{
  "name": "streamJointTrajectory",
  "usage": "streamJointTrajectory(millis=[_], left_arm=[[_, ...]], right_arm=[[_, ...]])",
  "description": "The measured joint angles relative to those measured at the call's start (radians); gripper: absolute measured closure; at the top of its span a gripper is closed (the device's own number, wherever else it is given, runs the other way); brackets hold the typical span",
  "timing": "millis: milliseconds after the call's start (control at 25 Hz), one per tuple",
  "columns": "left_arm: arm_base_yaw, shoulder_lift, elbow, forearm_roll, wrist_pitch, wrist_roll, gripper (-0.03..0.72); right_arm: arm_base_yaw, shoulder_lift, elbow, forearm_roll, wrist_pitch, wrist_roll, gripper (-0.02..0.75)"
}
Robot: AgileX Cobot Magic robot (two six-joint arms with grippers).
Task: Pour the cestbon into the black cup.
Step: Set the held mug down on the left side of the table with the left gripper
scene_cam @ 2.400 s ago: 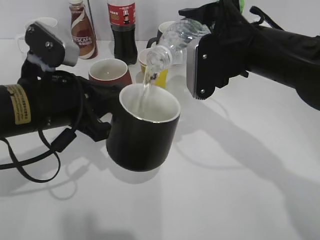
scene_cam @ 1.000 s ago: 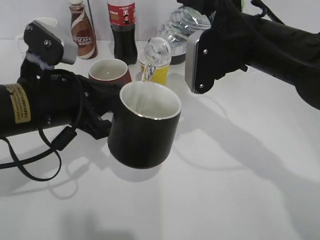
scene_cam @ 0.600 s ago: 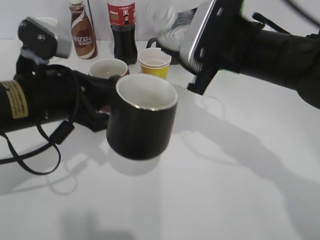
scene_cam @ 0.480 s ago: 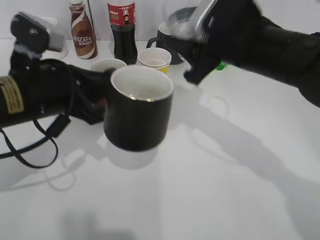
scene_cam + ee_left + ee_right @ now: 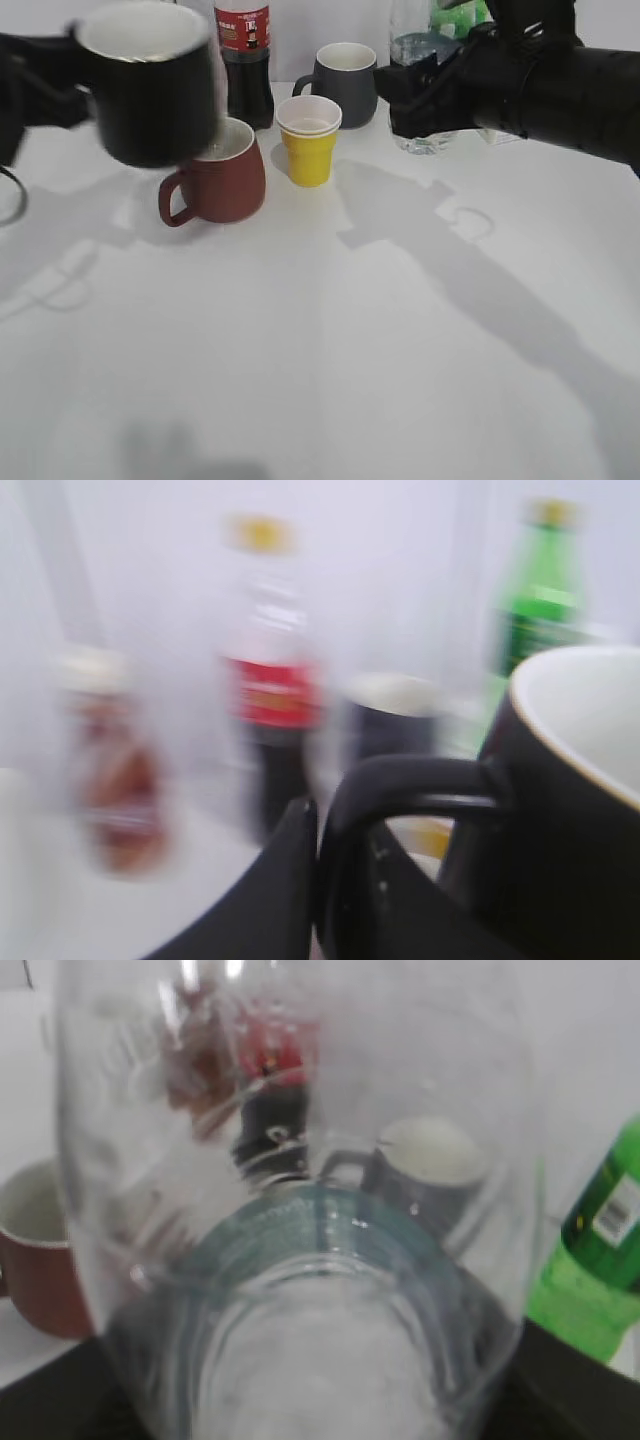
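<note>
The reddish-brown mug (image 5: 218,178) stands on the white table (image 5: 330,350), handle turned left, and serves as the landmark. Just to its right sits a yellow paper cup (image 5: 309,140), white inside, close but apart from the mug. Behind the mug rises a dark cola bottle (image 5: 246,60) with a red label. Farther right and back, past the yellow cup, stands a matte dark-grey mug (image 5: 343,83). Well to the right, at the back edge, a bright green soda bottle (image 5: 455,18) shows partly.
</note>
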Motion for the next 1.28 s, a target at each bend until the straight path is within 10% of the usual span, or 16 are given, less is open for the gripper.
streamJointTrajectory(millis=[360, 1280], left_arm=[[0.202, 0.084, 0.000, -0.185, -0.134, 0.147, 0.641], [0.288, 0.603, -0.002, -0.292, -0.474, 0.206, 0.641]], right_arm=[[-0.013, 0.000, 0.000, 0.088, 0.009, 0.007, 0.288], [-0.102, 0.000, 0.000, 0.079, 0.094, 0.031, 0.288]])
